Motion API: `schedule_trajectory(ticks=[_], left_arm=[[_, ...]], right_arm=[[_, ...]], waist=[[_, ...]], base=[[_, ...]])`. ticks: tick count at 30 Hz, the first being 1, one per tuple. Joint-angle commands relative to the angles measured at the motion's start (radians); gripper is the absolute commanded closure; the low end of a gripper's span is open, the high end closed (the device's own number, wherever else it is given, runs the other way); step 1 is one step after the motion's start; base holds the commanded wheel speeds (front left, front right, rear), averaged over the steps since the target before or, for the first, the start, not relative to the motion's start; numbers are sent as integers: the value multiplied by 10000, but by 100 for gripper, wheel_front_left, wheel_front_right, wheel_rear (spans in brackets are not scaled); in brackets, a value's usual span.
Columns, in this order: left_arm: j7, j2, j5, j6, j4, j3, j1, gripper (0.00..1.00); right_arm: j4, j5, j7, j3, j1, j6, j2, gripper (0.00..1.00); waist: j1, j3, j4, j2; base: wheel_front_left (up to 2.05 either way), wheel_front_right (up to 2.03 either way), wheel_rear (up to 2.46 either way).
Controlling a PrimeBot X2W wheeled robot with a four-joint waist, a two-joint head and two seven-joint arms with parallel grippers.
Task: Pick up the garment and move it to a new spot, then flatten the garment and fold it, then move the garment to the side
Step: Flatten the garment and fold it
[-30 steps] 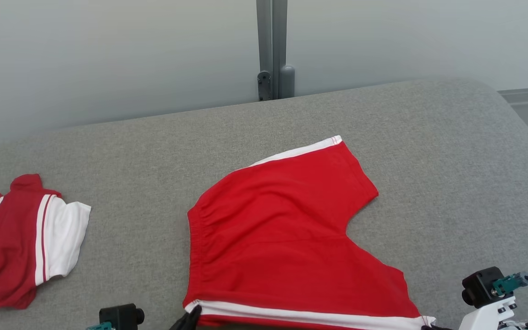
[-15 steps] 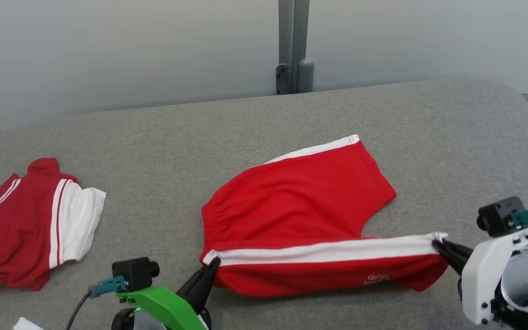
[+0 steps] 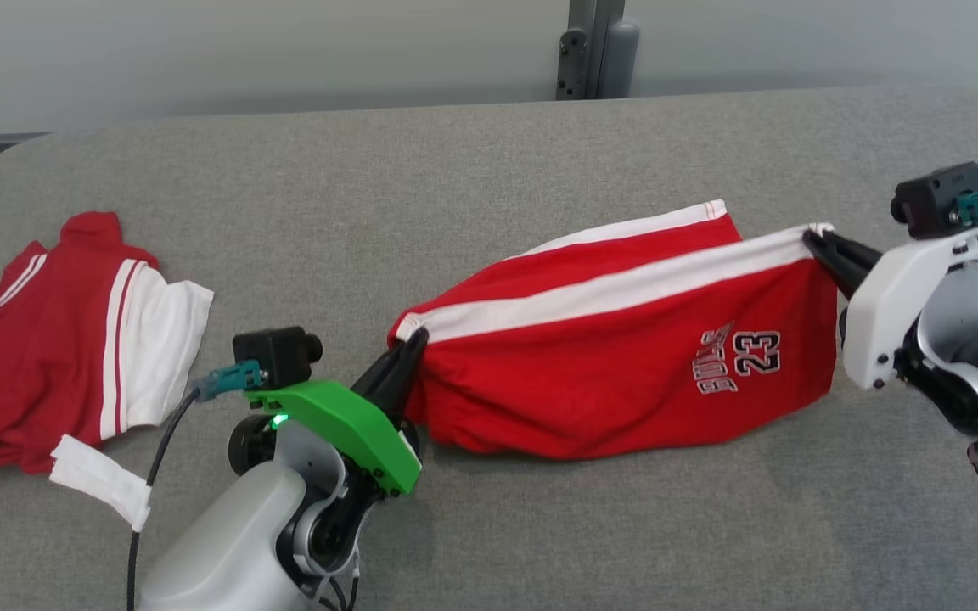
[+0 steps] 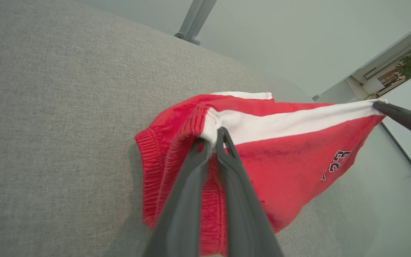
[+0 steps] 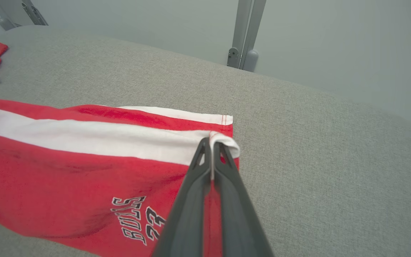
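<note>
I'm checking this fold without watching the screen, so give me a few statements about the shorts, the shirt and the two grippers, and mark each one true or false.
1. The left gripper and right gripper are each shut on the red shorts. True.
2. The shorts carry a 45 print. False: the printed number reads 23.
3. A red-and-white shirt lies to the robot's left of the shorts. True.
4. The shirt touches the shorts. False: bare grey surface separates them.
</note>
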Motion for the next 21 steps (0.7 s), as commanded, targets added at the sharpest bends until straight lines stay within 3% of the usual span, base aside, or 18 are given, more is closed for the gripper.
schedule_trajectory(ticks=[1,10,17,18,19,20,21], left_arm=[[-102,-113,77,-61,195,78,-387,100],[-737,-796,792,-18,1642,138,-2117,100],[-945,-1208,927,-286,2584,139,-2847,100],[-978,-1257,945,-338,2698,121,-2919,93],[-1050,-1308,996,-343,2788,107,-2997,22],[-1150,-1363,1018,-446,2846,100,-3051,0],[-1222,-1407,1018,-516,2939,109,-3065,0]], right_arm=[[315,-106,-245,174,-424,-7,-1,100],[2356,-302,-1235,1197,-2710,-9,116,100],[3873,-252,-1585,1525,-3858,-9,386,100],[4088,-236,-1666,1525,-3965,-9,413,100],[4253,-226,-1754,1524,-4067,-9,439,100],[4412,-206,-1871,1506,-4145,-9,478,52],[4594,-150,-1968,1475,-4198,-9,545,0]], waist=[[0,759,308,0],[0,1876,536,0],[0,2315,569,0],[0,2332,583,0],[0,2341,596,0],[0,2338,607,0],[0,2316,614,0]], base=[[0,0,0],[0,0,0],[0,0,0],[0,0,0],[0,0,0],[0,0,0],[0,0,0]])
